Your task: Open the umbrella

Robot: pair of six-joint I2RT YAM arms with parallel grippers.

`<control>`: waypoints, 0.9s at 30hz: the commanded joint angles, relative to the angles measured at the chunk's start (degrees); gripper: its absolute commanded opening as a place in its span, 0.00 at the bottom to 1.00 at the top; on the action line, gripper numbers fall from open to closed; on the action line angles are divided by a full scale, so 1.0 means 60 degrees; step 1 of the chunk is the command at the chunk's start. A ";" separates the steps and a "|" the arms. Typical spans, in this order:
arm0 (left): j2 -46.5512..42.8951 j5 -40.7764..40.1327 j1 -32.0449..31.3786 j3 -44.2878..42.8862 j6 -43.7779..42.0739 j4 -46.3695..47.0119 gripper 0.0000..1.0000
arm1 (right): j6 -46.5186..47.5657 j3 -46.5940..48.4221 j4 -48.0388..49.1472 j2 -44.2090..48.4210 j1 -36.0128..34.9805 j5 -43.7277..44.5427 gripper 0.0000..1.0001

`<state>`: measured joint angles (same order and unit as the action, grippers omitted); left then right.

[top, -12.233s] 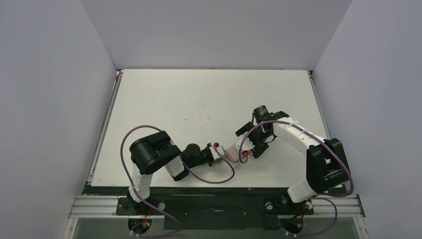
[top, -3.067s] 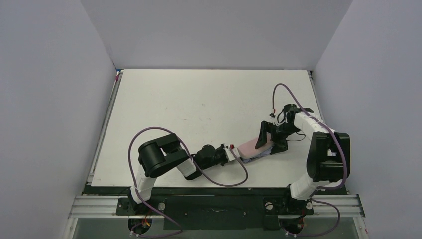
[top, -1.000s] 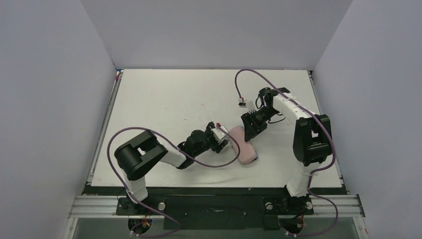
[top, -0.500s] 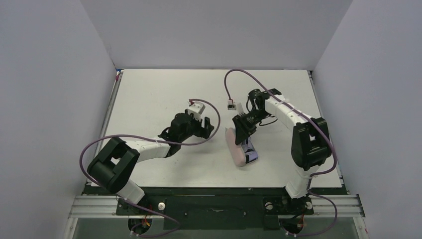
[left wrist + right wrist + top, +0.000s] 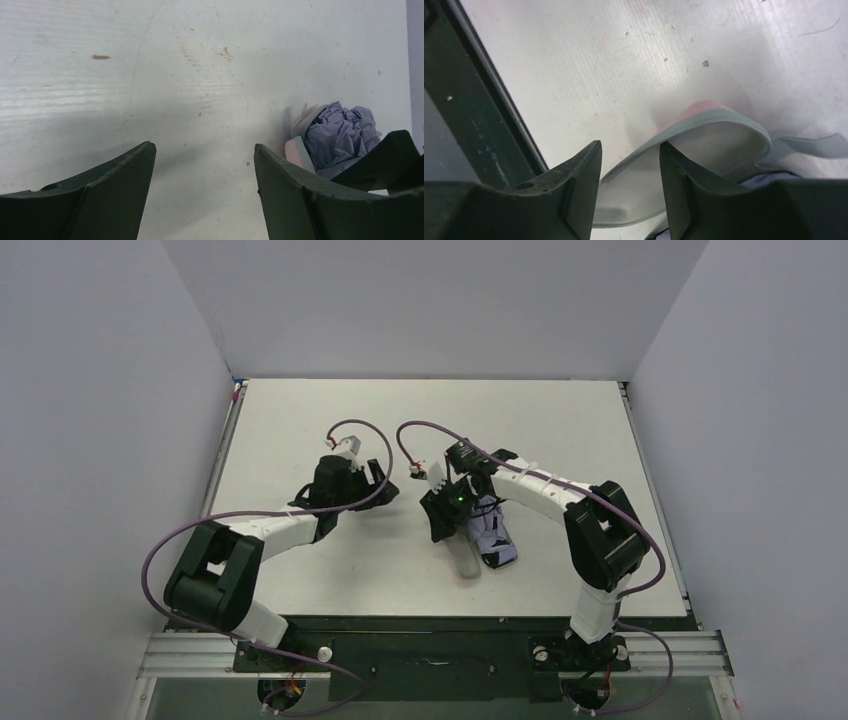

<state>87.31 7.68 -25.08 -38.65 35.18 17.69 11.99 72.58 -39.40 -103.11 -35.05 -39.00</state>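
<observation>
Bunched-up pale lavender fabric umbrella (image 5: 490, 533) is lying inside the open oval pinkish-grey clamshell hard case (image 5: 466, 558), a little right of centre on the white tabletop (image 5: 300, 420), nearer its near edge. Right gripper (image 5: 630, 146) is at the rim of the case's raised lid, jaws partly open. Left gripper (image 5: 203, 146) is hovering over bare tabletop left of the case, not touching it, jaws spread wide and gripping nothing.

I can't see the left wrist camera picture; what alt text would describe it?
A crumpled lavender umbrella bulges from an open pinkish case at right on a scuffed white table. The left end effector is open in the foreground, holding nothing.
</observation>
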 commanded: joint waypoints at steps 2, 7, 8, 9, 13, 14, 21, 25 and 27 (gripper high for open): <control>-0.0631 0.0737 0.0959 0.0121 0.0390 -0.0881 0.70 | -0.0678 -0.0259 0.1648 -0.0484 -0.0325 0.1603 0.45; -0.0813 0.1270 0.1472 0.0163 0.0097 -0.1333 0.70 | -0.0495 -0.0144 0.1840 -0.0565 -0.0497 0.2432 0.56; -0.0870 0.1335 0.1508 0.0153 0.0039 -0.1357 0.71 | -0.0470 -0.0092 0.1613 -0.0495 -0.0507 0.2459 0.59; -0.0906 0.1360 0.1557 0.0117 -0.0077 -0.1386 0.72 | -0.0426 0.0035 0.1497 -0.0422 -0.0517 0.2432 0.64; -0.1038 0.1495 0.1599 -0.0100 -0.0511 -0.1336 0.74 | -0.0676 0.0480 0.1162 0.0416 -0.0317 0.1941 0.76; -0.1044 0.1585 0.1601 -0.0154 -0.0587 -0.1315 0.74 | -0.0729 0.0586 0.1040 0.0684 -0.0270 0.1798 0.77; -0.0946 0.1767 0.1601 -0.0742 -0.1363 -0.1185 0.75 | -0.1190 0.1329 0.0755 0.1768 0.0459 0.1859 0.76; -0.0866 0.1752 0.1602 -0.1061 -0.1653 -0.1192 0.75 | -0.1757 0.0883 0.0722 0.2617 0.1334 0.2731 0.70; -0.0849 0.1723 0.1602 -0.1144 -0.1717 -0.1186 0.75 | -0.1682 0.0346 0.0601 0.2944 0.1662 0.3455 0.68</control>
<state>82.72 17.17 -15.90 -42.28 27.75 9.19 4.27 78.41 -34.92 -89.91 -28.75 -25.61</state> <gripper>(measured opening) 0.749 0.692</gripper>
